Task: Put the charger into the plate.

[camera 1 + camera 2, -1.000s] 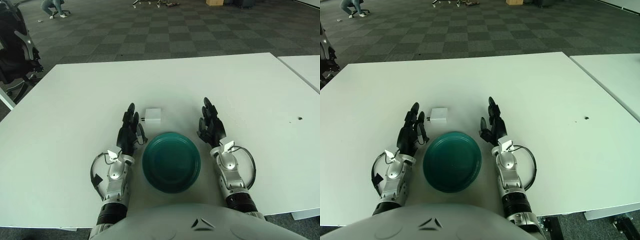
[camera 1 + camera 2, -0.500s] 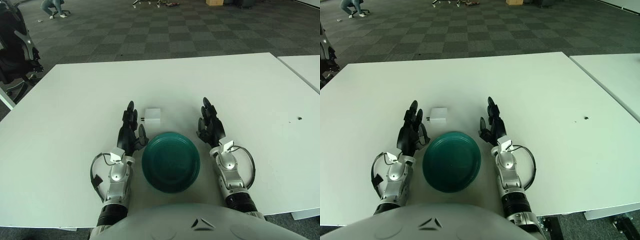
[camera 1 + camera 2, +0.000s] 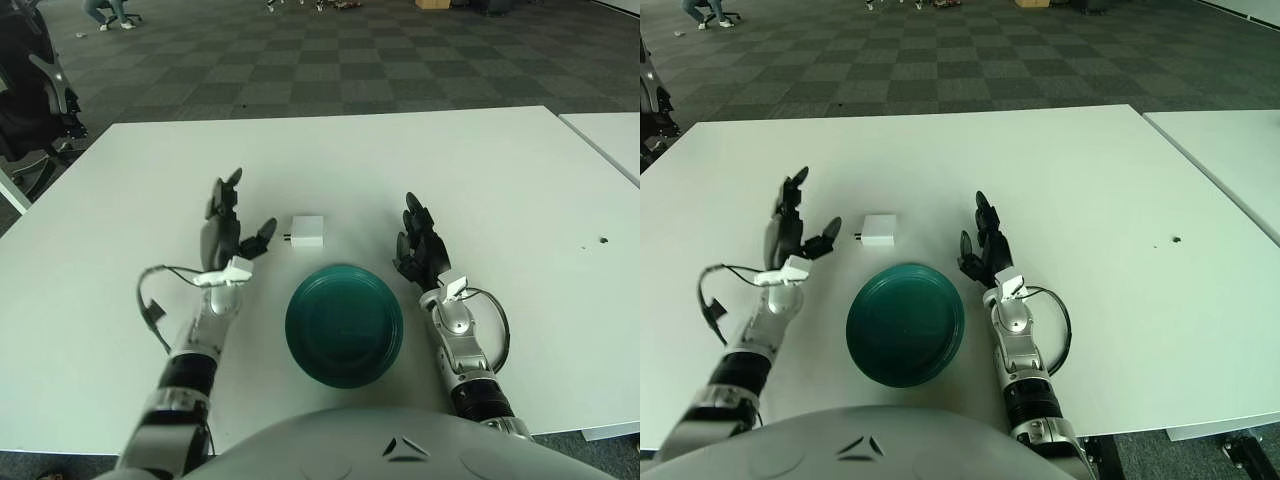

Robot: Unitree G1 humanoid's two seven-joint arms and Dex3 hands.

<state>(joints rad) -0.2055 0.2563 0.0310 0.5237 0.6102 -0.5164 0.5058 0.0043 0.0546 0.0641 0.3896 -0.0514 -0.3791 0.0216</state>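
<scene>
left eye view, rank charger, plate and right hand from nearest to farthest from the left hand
From the open left hand:
1. Charger, just to its right.
2. Plate, right of it and nearer the robot.
3. Right hand, beyond the plate's far right side.

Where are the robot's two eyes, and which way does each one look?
Left eye view: sits in the head, looks forward and down at the white table; shows the left hand, right hand, both forearms.
Right eye view: sits just beside it, facing the same way; same hands show.
Both share the white charger and green plate.
</scene>
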